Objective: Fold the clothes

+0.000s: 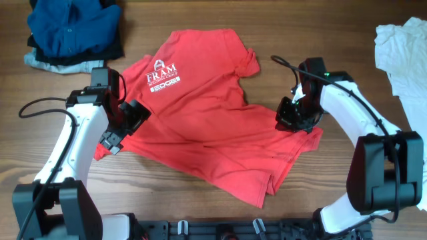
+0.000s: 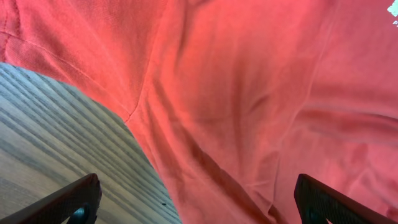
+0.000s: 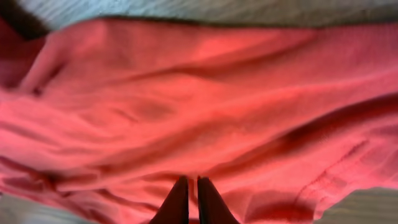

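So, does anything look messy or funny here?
Yes. The red T-shirt lies crooked and rumpled on the table, not flat, and its lower hem is flopped over itself below the right gripper. Nothing looks torn or spilled.

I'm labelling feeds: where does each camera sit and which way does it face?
Overhead: above the wooden table, looking down on the red short-sleeved cotton T-shirt; both arms, left end effector and right end effector show.
Left wrist: on the left arm, facing the shirt's edge and table; open fingers show.
Right wrist: on the right arm, close on the shirt; fingers shut on it show.
Shared: all see the shirt.
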{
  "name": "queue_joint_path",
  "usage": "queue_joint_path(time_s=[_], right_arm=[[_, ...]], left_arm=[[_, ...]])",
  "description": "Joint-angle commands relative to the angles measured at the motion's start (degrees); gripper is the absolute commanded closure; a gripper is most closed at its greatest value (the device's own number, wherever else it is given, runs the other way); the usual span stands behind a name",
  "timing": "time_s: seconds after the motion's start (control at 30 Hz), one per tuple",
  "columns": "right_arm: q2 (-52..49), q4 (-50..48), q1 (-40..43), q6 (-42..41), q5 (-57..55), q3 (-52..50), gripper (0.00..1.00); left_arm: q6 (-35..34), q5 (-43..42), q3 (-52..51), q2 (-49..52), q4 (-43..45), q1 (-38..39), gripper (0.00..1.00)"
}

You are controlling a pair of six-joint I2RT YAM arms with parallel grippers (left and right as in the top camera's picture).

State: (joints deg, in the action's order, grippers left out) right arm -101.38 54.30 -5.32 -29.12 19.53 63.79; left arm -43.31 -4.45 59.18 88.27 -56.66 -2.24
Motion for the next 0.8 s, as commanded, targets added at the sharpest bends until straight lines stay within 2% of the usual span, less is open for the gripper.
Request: queue_joint_path(time_s=[0.0, 0.07, 0.4, 0.63, 0.77], right_arm=[[-0.4, -2.2, 0.1, -2.7, -1.8, -2.6, 0.92], [-0.4, -4.0, 0.2, -6.8, -6.1, -4.6, 0.90], [-0.7, -7.7, 4.5, -11.6, -10.9, -9.4, 0.95], [-11.1, -11.4, 9.2, -12.9, -10.5, -9.4, 0.96], [-12.2, -11.0, 16.5, -13.0, -10.8, -6.7, 0.96]], left_arm=[[0.9, -0.5, -0.2, -0.6, -0.4, 0.3, 0.00], [0.9, -0.5, -0.2, -0.6, -0.4, 0.3, 0.00], [0.9, -0.5, -0.2, -0.6, -0.8, 0.3, 0.00], [0.9, -0.5, -0.2, -0.6, -0.8, 0.3, 0.00], [0.9, -0.5, -0.2, -0.6, -0.7, 0.3, 0.00]])
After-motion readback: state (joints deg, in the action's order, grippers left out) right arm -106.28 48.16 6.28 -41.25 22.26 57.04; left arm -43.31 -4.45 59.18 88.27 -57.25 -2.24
